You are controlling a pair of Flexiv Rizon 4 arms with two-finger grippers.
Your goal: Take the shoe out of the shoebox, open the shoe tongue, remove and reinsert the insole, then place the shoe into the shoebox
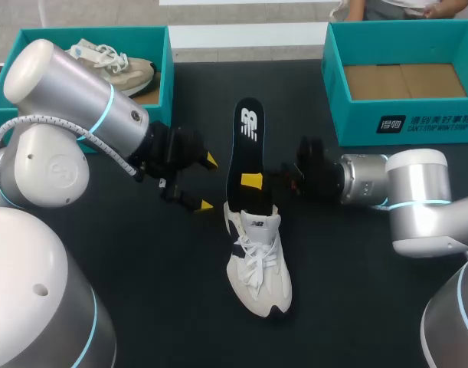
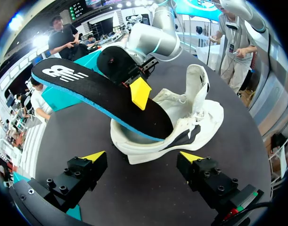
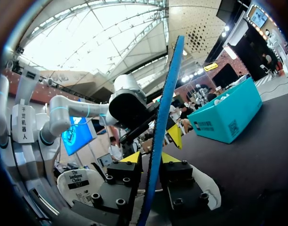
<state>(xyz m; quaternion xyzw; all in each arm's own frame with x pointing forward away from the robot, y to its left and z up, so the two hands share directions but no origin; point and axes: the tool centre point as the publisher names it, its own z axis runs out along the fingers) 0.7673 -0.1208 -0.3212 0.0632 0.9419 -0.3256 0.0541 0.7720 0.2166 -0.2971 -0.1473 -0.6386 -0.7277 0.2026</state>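
Off to the side of your left gripper [image 1: 207, 182], apart from it, stands a teal box [image 1: 96, 34] holding a beige sneaker [image 1: 119, 66]. A black table [image 1: 142, 268] lies beneath gripper and box.

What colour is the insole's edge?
The insole edge is blue under a black top; clearest in left wrist view.

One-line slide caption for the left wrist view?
Right gripper pinches the black insole, one end inside the white shoe; left gripper hovers open before the shoe.
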